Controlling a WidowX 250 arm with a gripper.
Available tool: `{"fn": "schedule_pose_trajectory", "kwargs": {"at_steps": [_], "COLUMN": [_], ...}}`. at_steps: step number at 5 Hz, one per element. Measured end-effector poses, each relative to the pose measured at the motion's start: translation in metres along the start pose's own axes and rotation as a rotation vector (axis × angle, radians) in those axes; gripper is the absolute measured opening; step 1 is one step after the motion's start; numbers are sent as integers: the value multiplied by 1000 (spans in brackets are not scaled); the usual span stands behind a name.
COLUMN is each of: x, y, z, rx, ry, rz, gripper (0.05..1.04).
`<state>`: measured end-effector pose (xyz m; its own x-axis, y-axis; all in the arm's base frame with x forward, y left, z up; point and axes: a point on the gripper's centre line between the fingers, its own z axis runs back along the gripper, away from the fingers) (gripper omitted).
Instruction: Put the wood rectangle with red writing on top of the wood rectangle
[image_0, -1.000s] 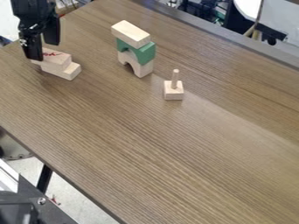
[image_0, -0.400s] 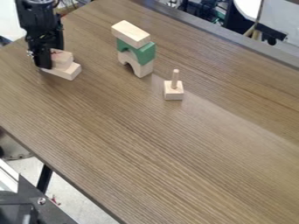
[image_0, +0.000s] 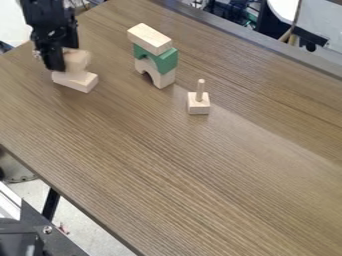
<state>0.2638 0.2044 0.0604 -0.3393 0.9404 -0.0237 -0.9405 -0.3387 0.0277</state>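
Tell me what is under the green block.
Directly under the green block is a plain wooden arch standing on the table. The arch's upper face is covered by the green block, so it can't be seen.

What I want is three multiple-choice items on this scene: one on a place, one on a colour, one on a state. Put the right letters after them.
1. Where is the gripper?
A) At the picture's right edge
B) At the upper block of the left pair
C) At the bottom centre of the picture

2. What colour is the middle piece of the tower?
A) Green
B) Red
C) Blue

3. How does the peg sit on its base?
A) Lying flat across it
B) Leaning far over to one side
C) Standing upright

1: B, the gripper is at the upper left, right against that block.
2: A, a green arch shows between a pale block and a pale arch.
3: C, the peg points straight up from the base.
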Motion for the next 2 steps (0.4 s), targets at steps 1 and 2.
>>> {"fn": "schedule_pose_trajectory", "kwargs": {"at_steps": [1,2], "x": [-6,-14], "y": [-4,-10], "z": [17,28], "rx": [-13,-16], "ry": [41,70], "rz": [-5,-30], "gripper": [580,580]}}
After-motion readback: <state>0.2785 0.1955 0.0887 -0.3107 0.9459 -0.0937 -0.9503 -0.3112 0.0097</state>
